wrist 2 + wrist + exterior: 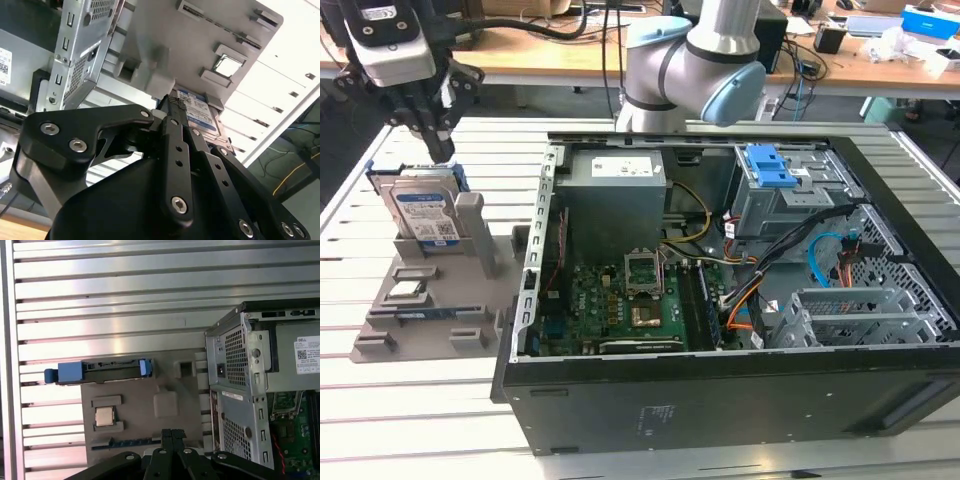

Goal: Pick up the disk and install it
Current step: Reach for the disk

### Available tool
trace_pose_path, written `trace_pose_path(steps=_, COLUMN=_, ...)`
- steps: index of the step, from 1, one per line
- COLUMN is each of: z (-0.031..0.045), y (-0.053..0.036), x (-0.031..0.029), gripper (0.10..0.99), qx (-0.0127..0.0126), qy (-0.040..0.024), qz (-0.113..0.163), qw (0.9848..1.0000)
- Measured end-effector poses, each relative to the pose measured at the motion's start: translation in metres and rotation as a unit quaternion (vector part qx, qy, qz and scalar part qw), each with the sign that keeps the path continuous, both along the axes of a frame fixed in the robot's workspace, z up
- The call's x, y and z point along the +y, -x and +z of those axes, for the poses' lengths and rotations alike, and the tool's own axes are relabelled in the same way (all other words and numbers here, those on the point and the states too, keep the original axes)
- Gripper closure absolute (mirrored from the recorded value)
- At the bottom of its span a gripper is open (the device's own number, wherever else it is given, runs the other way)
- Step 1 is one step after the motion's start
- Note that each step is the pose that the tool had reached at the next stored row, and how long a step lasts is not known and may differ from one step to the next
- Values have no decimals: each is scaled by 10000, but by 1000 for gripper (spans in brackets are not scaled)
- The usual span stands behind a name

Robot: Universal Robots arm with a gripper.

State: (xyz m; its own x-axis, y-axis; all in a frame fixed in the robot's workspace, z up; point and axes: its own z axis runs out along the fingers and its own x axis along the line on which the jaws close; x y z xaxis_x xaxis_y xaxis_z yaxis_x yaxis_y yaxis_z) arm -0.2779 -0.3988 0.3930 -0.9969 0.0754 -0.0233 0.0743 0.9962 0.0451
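Logged tool (442,152) narrow, pressed together and empty, disk (425,215) upright in grey holder (430,330) just below it; feared striking disk's top edge, or tipping it, if lowered without widening.

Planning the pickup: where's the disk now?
The disk stands on edge in the grey holder on the exterior view's left, beside the open computer case, below the hand.

I work in a robotics lab: I see a slotted aluminium table (420,440), an opened computer case (720,410) on it, and wooden desks (540,62) behind with cables (608,40) and boxes (928,20).
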Motion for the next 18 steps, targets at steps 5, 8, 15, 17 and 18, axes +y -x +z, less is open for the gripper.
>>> trace_pose_path(steps=5, z=-1, y=216, x=0, gripper=980, qx=0, qy=0, qz=0, qw=10000)
trace_pose_path(steps=8, z=-1, y=336, x=0, gripper=980, qx=0, qy=0, qz=1, qw=10000)
trace_pose_path(steps=15, z=-4, y=660, x=0, gripper=980, qx=0, qy=0, qz=1, qw=10000)
trace_pose_path(steps=17, z=-7, y=769, x=2, gripper=980, qx=0, qy=0, qz=0, qw=10000)
trace_pose_path(steps=18, z=-9, y=807, x=13, gripper=980, qx=-1, qy=0, qz=0, qw=10000)
